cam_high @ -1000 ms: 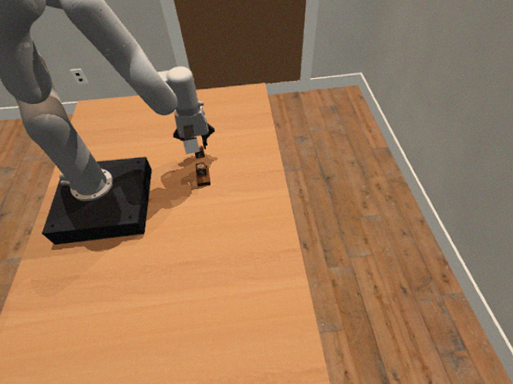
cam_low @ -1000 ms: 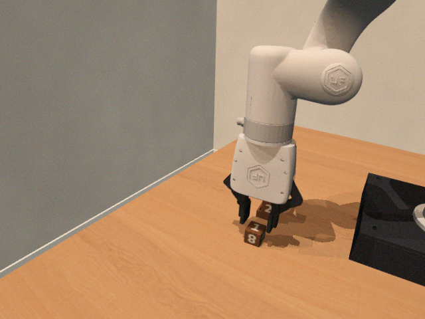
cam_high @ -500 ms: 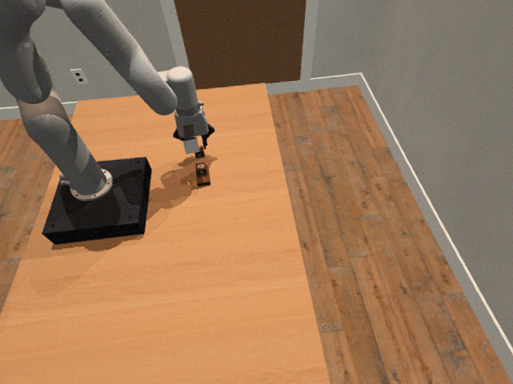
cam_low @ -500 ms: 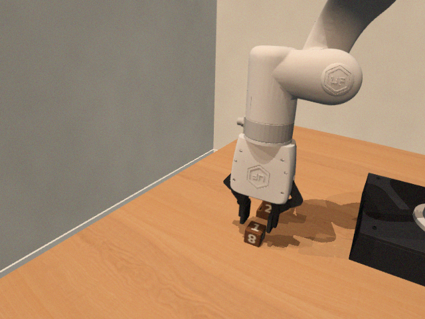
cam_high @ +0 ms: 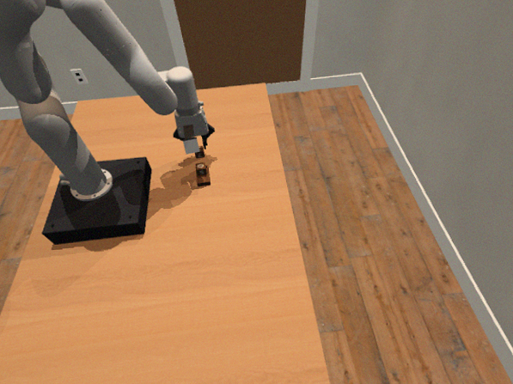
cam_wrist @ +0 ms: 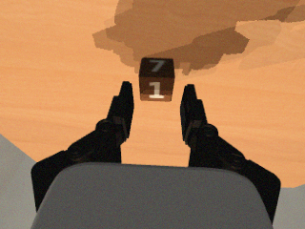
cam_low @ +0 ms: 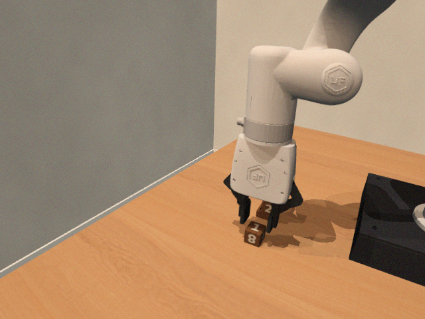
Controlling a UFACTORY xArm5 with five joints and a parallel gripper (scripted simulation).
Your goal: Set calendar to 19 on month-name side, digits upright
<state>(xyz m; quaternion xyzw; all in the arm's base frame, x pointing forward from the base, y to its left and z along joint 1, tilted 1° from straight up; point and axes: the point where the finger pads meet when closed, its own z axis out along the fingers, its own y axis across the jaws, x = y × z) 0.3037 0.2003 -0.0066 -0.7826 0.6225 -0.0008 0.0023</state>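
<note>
A dark brown cube [cam_high: 199, 153] [cam_low: 254, 234] [cam_wrist: 156, 80] stands on the table. In the exterior view its top shows an upright 1 and its near side an 8; the wrist view shows a 7 and a 1. My gripper [cam_high: 198, 149] [cam_low: 256, 225] [cam_wrist: 157, 94] is partly open and points down just above this cube, with gaps beside it in the wrist view. The brown tray [cam_high: 203, 182] lies on the table, with another cube [cam_high: 201, 169] in it. Its digit is too small to read. A 2 shows behind the fingers in the exterior view, partly hidden.
The black base block [cam_high: 102, 215] [cam_low: 388, 247] of the arm stands on the table [cam_high: 174, 300] [cam_low: 154, 274] beside the tray and cubes. The arm's shadow falls between them. Walls stand beyond the table's edges.
</note>
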